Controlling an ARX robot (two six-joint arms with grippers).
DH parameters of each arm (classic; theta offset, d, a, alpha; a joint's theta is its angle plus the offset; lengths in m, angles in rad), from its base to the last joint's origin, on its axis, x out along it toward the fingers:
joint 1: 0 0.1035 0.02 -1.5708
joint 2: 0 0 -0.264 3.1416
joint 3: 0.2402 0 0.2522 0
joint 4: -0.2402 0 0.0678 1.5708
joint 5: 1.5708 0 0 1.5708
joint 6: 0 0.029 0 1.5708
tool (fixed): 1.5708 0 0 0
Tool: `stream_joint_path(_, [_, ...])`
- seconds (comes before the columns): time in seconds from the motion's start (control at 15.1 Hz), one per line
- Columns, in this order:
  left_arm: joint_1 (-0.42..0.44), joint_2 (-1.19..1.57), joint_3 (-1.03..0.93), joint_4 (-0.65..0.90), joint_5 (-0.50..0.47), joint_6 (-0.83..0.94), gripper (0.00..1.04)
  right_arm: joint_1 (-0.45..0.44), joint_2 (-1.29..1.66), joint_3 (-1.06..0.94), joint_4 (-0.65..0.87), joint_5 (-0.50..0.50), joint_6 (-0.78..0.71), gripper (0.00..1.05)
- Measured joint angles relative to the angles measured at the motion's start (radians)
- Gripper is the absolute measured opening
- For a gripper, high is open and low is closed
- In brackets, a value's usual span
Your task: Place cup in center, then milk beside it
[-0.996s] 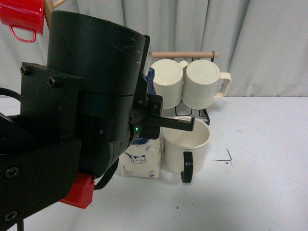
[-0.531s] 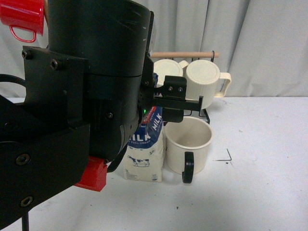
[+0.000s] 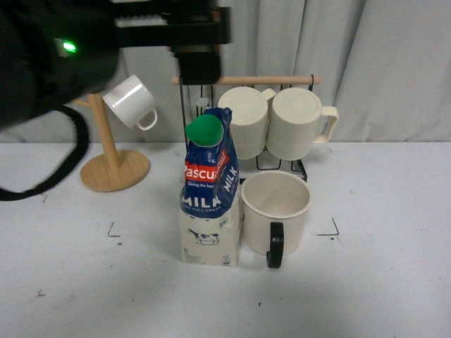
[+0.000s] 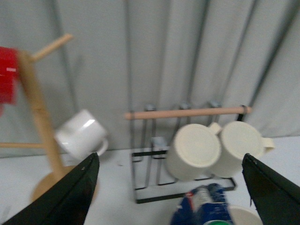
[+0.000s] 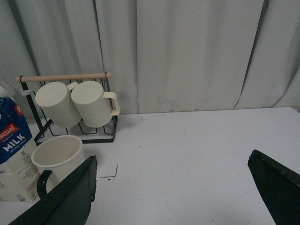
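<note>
The cup [image 3: 275,210] is a wide cream mug with a black handle facing the front. It stands upright on the white table, and also shows in the right wrist view [image 5: 58,153]. The milk [image 3: 209,204], a blue and white carton with a green cap, stands upright right against the cup's left side. Its top shows in the left wrist view [image 4: 206,211]. My left gripper [image 4: 171,192] is open and empty, raised to the left of the carton. My right gripper [image 5: 173,192] is open and empty over bare table to the right of the cup.
Two ribbed cream mugs [image 3: 271,130] hang on a black wire rack [image 3: 299,167] just behind the cup. A wooden mug tree [image 3: 113,165] with a small white mug [image 3: 131,102] stands at the back left. A grey curtain hangs behind. Black corner marks [image 3: 332,229] lie on the table.
My left arm has risen up and away from the milk carton. It no longer blocks the front view, and the carton stands free beside the cup.
</note>
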Motion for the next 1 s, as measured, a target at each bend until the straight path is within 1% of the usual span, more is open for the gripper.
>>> stream_joint_path(0.07, [0.04, -0.114, -0.077, -0.061, -0.008, 0.025, 0.77, 0.0, 0.0, 0.0, 0.0, 0.0, 0.0, 0.98])
stream_joint_path(0.13, [0.1, -0.229, -0.16, -0.085, 0.015, 0.038, 0.66, 0.0, 0.0, 0.0, 0.0, 0.0, 0.0, 0.98])
stream_joint_path(0.2, [0.151, -0.321, -0.218, -0.073, 0.037, 0.042, 0.56, 0.0, 0.0, 0.0, 0.0, 0.0, 0.0, 0.98])
stream_joint_path(0.27, [0.183, -0.392, -0.267, -0.063, 0.077, 0.045, 0.43, 0.0, 0.0, 0.0, 0.0, 0.0, 0.0, 0.98])
stream_joint_path(0.4, [0.246, -0.479, -0.386, -0.084, 0.166, 0.046, 0.14, 0.0, 0.0, 0.0, 0.0, 0.0, 0.0, 0.98])
stream_joint_path(0.46, [0.277, -0.526, -0.42, -0.09, 0.188, 0.045, 0.01, 0.0, 0.0, 0.0, 0.0, 0.0, 0.0, 0.98])
stream_joint_path(0.6, [0.327, -0.623, -0.471, -0.114, 0.232, 0.048, 0.02, 0.0, 0.0, 0.0, 0.0, 0.0, 0.0, 0.98])
stream_joint_path(0.73, [0.356, -0.689, -0.513, -0.156, 0.272, 0.048, 0.02, 0.0, 0.0, 0.0, 0.0, 0.0, 0.0, 0.98])
stream_joint_path(0.93, [0.4, -0.805, -0.555, -0.219, 0.307, 0.048, 0.02, 0.0, 0.0, 0.0, 0.0, 0.0, 0.0, 0.98])
stream_joint_path(1.0, [0.442, -0.84, -0.566, -0.248, 0.372, 0.048, 0.02, 0.0, 0.0, 0.0, 0.0, 0.0, 0.0, 0.98])
